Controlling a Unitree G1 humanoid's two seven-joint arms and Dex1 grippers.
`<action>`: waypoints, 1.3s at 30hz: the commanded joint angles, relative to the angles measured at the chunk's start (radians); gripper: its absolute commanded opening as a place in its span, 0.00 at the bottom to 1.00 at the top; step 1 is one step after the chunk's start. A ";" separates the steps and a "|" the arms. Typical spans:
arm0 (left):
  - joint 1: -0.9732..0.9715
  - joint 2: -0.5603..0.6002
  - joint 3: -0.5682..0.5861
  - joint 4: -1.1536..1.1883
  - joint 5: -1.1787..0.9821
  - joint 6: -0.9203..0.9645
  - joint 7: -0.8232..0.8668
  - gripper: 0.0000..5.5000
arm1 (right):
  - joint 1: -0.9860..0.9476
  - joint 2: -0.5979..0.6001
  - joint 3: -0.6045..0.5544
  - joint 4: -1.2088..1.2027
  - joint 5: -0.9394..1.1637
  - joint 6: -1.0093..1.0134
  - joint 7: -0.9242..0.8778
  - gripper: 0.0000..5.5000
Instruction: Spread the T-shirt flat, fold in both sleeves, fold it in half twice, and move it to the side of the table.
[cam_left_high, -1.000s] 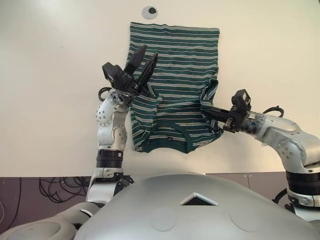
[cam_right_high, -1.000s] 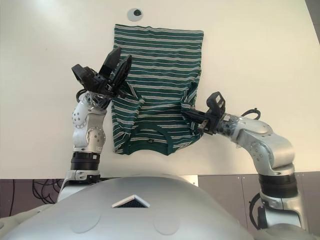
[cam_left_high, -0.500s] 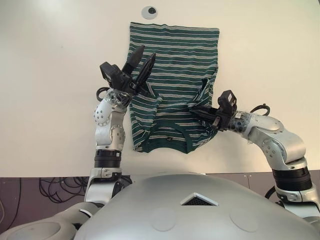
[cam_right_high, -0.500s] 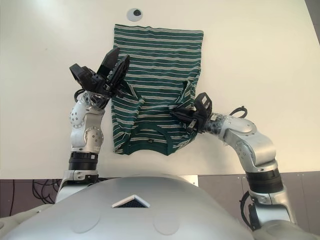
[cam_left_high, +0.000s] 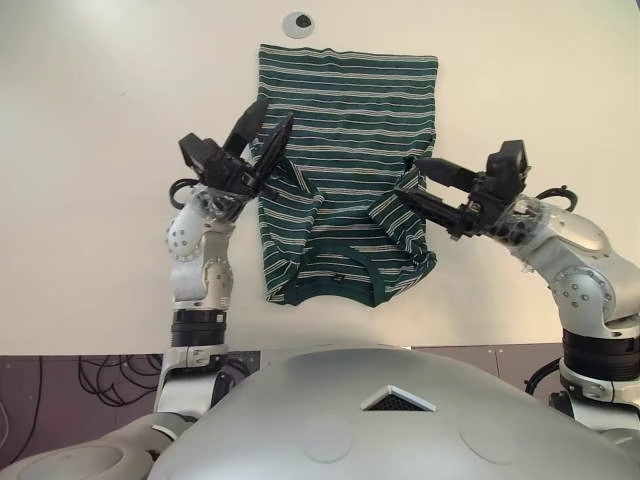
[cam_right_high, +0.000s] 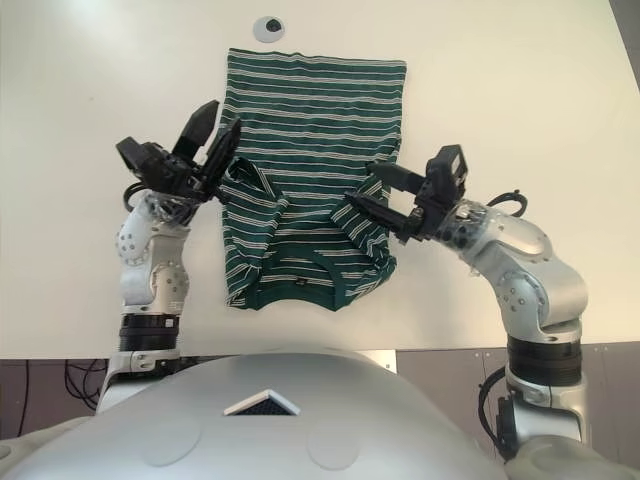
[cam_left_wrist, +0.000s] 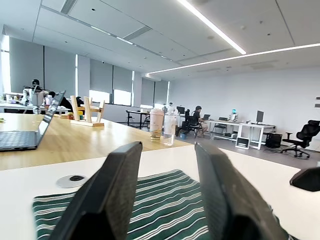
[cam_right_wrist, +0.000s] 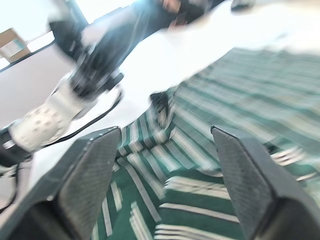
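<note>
The green striped T-shirt (cam_left_high: 350, 110) lies on the white table (cam_left_high: 100, 200), collar toward me, with both sleeves turned inward. My left gripper (cam_left_high: 273, 116) hangs open above the shirt's left edge, beside the folded left sleeve (cam_left_high: 290, 190). My right gripper (cam_left_high: 411, 178) is open just above the folded right sleeve (cam_left_high: 405, 215), with nothing between its fingers. In the left wrist view the two dark fingers (cam_left_wrist: 112, 190) frame the striped cloth (cam_left_wrist: 170, 200). In the right wrist view the spread fingers (cam_right_wrist: 95, 170) stand over the shirt (cam_right_wrist: 200, 150), and the left arm (cam_right_wrist: 75, 85) lies beyond it.
A small round grey cap (cam_left_high: 298, 24) sits in the table just beyond the shirt's hem. Bare white tabletop extends on both sides of the shirt. The table's near edge (cam_left_high: 100, 350) runs in front of me, with cables (cam_left_high: 110, 375) below it.
The right gripper carried the right sleeve inward over the shirt, let it go, opened and lifted back to the right. The left gripper shifted a little to the left.
</note>
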 joint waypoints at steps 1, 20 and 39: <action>0.200 0.238 0.107 -0.120 0.072 -0.113 -0.149 0.35 | 0.097 -0.114 -0.172 0.074 -0.018 -0.142 0.175 0.61; 0.237 0.546 -0.132 0.382 0.871 -0.823 0.020 0.35 | 0.253 -0.117 0.160 0.557 -0.694 -1.293 0.256 0.61; 0.153 0.560 -0.413 0.349 0.837 -0.727 0.146 0.25 | 0.131 -0.149 0.367 0.668 -0.721 -1.333 0.116 0.38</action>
